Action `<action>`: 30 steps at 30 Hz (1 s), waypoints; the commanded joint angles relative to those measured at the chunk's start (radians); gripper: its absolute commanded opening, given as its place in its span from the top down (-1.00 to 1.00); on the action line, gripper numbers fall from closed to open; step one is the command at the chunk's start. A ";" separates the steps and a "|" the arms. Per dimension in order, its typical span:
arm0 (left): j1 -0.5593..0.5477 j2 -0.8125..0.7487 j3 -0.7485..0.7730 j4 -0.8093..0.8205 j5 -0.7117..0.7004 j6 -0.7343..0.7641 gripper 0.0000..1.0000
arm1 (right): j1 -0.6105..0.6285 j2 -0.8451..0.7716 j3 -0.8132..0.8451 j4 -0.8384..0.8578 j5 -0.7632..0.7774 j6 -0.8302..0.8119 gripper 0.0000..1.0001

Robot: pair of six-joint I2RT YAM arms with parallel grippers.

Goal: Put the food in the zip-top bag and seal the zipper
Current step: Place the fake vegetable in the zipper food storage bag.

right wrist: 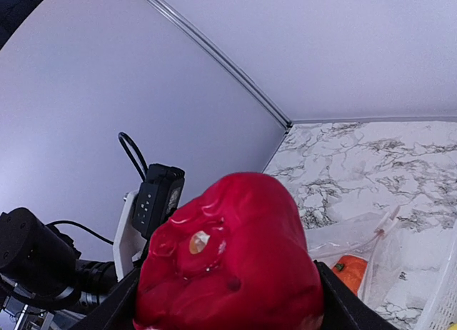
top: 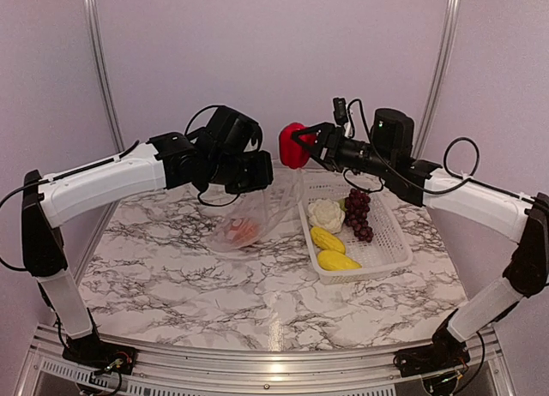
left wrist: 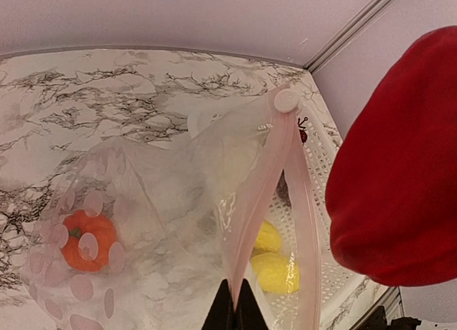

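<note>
- The zip-top bag sits just left of the basket. Its mouth is raised and its long axis slants down, away from the basket, to the table. An orange piece lies in its low end.
- The zipper runs straight away from the left gripper, whose fingers are pinched together on the mouth edge.
- The right gripper is clamped on the red pepper, above the basket's far left corner.
- The marble-patterned table carries the basket, with pale lilac walls behind it.
</note>
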 commanded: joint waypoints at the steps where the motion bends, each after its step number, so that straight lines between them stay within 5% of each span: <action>1: 0.027 -0.045 0.024 0.040 0.021 -0.068 1.00 | 0.014 0.000 -0.014 0.150 -0.006 0.052 -0.01; 11: 0.067 -0.068 0.008 0.099 0.077 -0.150 1.00 | 0.076 0.054 0.053 0.048 0.041 -0.055 -0.18; 20: 0.081 -0.086 -0.022 0.120 0.076 -0.160 1.00 | 0.088 0.043 0.109 -0.067 0.130 -0.102 -0.58; 30: 0.094 -0.099 -0.073 0.133 0.085 -0.162 1.00 | 0.088 0.016 0.162 -0.125 0.129 -0.121 -0.67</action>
